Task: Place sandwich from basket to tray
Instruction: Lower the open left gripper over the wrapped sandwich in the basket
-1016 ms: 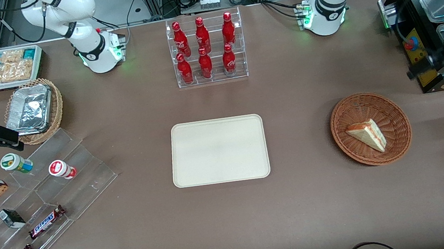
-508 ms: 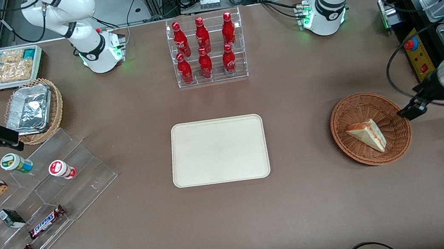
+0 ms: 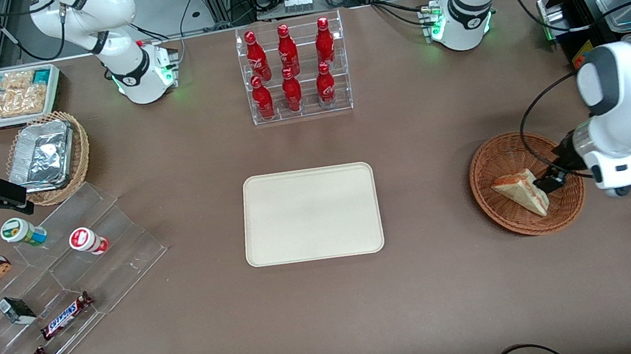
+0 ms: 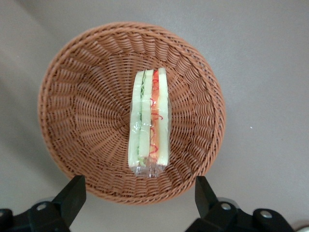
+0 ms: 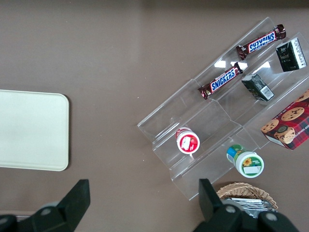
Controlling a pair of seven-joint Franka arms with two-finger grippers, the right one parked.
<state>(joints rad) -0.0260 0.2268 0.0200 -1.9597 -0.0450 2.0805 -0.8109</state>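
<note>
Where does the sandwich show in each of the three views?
Front view: sandwich lies in the basket, toward the working arm's end; the tool is beside it.
Left wrist view: sandwich in the basket's middle, tool open above.
Right wrist view: not in it.
Shared landmark: the basket.

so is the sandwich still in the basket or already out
In the basket. The sandwich lies on its woven floor, inside the basket rim. The end effector hangs open above it, fingers spread wide, touching nothing. The tray holds nothing.
</note>
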